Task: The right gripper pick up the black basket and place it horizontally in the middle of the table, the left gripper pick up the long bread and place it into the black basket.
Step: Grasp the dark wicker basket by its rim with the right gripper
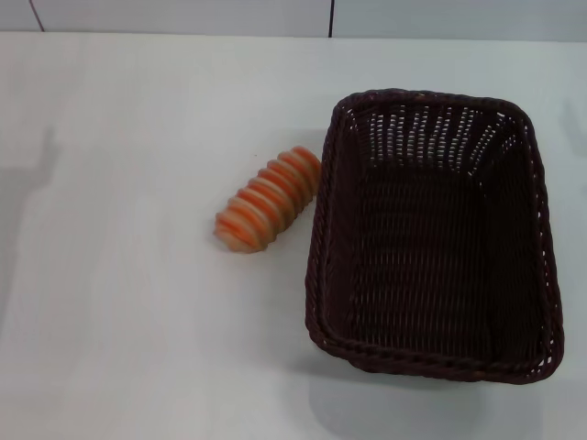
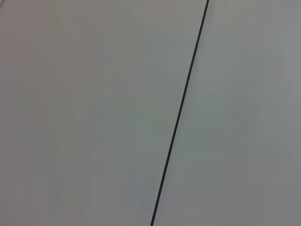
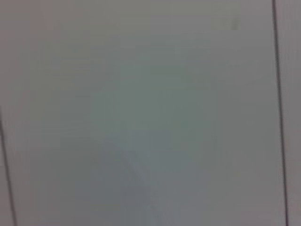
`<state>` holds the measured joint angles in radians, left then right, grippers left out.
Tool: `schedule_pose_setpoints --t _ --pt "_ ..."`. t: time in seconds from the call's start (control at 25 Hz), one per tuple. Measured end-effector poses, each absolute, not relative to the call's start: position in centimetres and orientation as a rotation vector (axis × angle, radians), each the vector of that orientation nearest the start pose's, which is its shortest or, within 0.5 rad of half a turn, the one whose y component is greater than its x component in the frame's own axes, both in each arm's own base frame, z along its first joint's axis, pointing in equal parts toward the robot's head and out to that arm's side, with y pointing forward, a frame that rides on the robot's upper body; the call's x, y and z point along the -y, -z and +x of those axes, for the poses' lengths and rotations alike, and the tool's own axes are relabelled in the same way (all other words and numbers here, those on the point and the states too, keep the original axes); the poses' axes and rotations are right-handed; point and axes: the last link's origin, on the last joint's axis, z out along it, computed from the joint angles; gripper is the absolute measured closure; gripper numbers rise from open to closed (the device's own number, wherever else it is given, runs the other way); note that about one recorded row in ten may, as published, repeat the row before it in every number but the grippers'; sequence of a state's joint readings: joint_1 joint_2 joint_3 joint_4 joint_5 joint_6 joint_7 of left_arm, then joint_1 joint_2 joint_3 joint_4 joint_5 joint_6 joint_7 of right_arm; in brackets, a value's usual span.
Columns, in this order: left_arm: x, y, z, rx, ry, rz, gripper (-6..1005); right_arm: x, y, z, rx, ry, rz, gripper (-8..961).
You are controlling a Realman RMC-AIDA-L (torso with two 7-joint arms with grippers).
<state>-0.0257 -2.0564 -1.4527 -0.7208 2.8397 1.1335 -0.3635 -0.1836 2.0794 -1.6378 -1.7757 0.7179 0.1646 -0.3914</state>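
Across the head view the table is spreading out big, white and smooth, and it is filling almost everything. At its far edge a pale wall is rising, and a thin dark line is running up through it. The black basket is sitting on the right side of the table with its open top facing up and its long side pointing away from the robot. Its woven sides are sloping down to a flat bottom, and nothing is lying inside it. The long bread is lying on the table just to the left of the basket, tilted, with its far end nearly touching the basket's rim. It is showing orange and cream stripes. Neither the left gripper nor the right gripper is showing anywhere, so I cannot tell how their fingers are standing. Both wrist views are only showing flat pale surfaces crossed by thin dark lines.
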Motion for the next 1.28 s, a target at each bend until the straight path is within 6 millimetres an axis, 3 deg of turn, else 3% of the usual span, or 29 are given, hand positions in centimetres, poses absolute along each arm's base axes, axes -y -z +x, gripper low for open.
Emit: schedule_pose_setpoints --t 0.36,0.8,0.96,1.28 --pt "-28.9 -7.9 -32.0 0.522 1.043 -1.255 153 -30.8 -12.2 20.9 -0.999 -0.49 -1.738 202" --pt "-29.1 -8.9 -31.8 0.493 1.056 -1.22 153 -29.7 -12.9 19.9 -1.196 -0.391 -1.817 201" --pt "-29.2 -9.0 -31.9 0.488 1.056 -1.213 153 -30.1 -11.4 19.2 -1.299 -0.317 -1.908 201" --pt "-28.9 -9.2 -32.1 0.486 1.056 -1.203 153 -29.7 -9.4 19.3 -1.431 -0.254 -1.907 202"
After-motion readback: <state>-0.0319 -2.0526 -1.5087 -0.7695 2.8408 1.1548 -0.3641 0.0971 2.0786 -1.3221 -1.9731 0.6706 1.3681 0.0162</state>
